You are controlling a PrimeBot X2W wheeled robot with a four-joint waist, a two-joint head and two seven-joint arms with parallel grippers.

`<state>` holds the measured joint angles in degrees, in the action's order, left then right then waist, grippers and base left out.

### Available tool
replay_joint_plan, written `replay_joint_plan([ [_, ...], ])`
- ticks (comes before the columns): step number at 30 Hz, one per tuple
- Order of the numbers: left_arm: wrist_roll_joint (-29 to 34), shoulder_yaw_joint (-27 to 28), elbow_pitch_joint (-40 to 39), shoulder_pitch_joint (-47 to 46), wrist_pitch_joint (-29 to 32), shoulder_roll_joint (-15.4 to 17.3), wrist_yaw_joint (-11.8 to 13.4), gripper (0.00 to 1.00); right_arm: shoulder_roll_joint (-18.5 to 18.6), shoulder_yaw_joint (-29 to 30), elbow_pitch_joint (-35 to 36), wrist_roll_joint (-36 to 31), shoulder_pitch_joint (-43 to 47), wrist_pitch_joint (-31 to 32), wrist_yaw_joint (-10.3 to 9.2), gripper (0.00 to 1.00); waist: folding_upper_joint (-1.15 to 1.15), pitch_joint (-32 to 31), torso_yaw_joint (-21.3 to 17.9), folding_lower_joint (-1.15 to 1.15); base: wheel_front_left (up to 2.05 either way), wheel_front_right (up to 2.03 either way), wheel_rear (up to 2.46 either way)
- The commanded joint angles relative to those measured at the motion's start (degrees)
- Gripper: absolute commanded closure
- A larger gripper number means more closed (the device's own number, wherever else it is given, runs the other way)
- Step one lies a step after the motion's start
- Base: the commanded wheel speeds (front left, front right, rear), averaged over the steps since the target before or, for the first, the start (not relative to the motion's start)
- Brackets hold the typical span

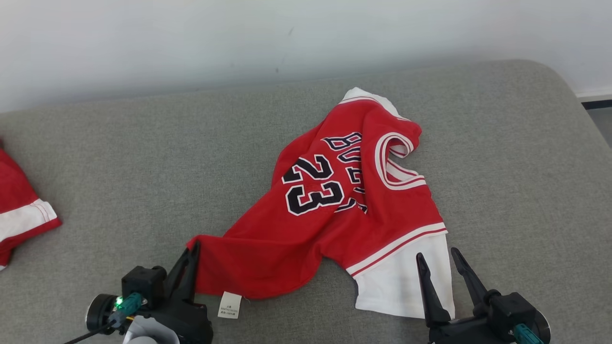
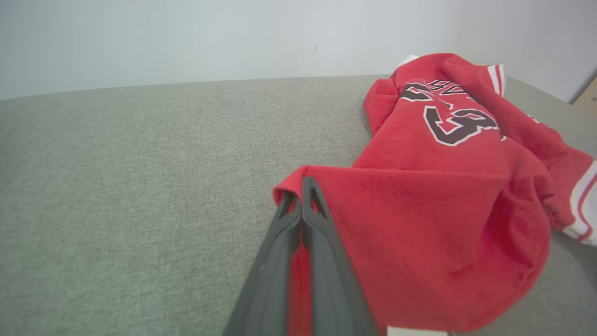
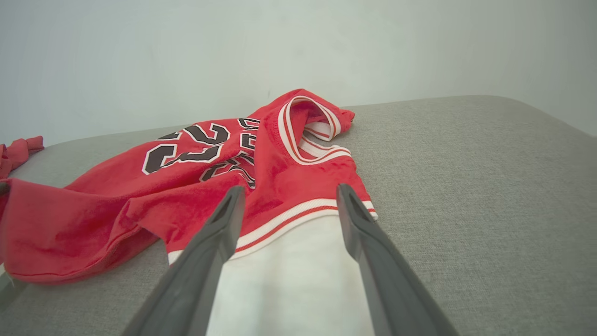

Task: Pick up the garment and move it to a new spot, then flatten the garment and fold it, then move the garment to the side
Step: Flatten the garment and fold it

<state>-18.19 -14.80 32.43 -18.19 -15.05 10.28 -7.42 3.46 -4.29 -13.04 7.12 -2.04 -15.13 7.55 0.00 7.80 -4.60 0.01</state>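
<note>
- One wide grey cushion (image 1: 119, 167) carries everything. The garment (image 1: 306, 229), a red jersey with a white hem panel, lies rumpled on its middle, toward the robot's edge.
- Judged from that, the pick-up step is in hand: one corner is taken, but the cloth is not yet lifted off the cushion.
- Left gripper (image 1: 193, 253) reaches in low from the near left. Its fingers are pressed together on the jersey's red near-left corner, which peaks up at the tips.
- Right gripper (image 1: 437, 258) sits low at the near right, jaws spread wide over the white hem panel (image 1: 406, 286), gripping nothing.
- Next move, I judge: close the right jaws on that panel, then raise both arms evenly so the cloth does not slip.
- Small white label (image 1: 230, 305) lies at the red edge, beside the left gripper.
</note>
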Motion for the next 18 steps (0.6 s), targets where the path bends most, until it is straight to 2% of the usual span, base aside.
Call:
replay_joint_plan([
  [1, -0.8, 0.5, 0.2, -0.4, -0.2, 0.3, 0.0, 0.0, 0.1, 0.1, 0.0, 0.0, 0.7, 0.0, -0.13, 0.0, 0.0, -0.6, 0.0, -0.01, 0.0, 0.0, 0.0],
  [8, 0.1, 3.1, -2.2, 3.8, -0.2, -0.3, 0.0, 0.0, -0.1, 1.0, -0.1, 0.4, 2.5, 0.0, -0.13, 0.0, 0.0, -2.2, 1.3, -0.01, 0.0, 0.0, 0.0],
  [14, 1.7, 8.0, -9.7, 10.3, -0.2, -2.2, 0.0, 0.0, -0.3, 1.2, 0.4, 0.6, 3.5, 0.0, -0.13, 0.0, 0.0, -2.7, 2.4, -0.01, 0.0, 0.0, 0.0],
  [18, 3.1, 7.6, -15.0, 16.4, -0.2, -3.8, 0.0, 0.0, -0.4, 1.8, 1.0, 0.8, 4.3, 0.0, -0.13, 0.0, 0.0, -2.5, 3.2, -0.01, 0.0, 0.0, 0.0],
])
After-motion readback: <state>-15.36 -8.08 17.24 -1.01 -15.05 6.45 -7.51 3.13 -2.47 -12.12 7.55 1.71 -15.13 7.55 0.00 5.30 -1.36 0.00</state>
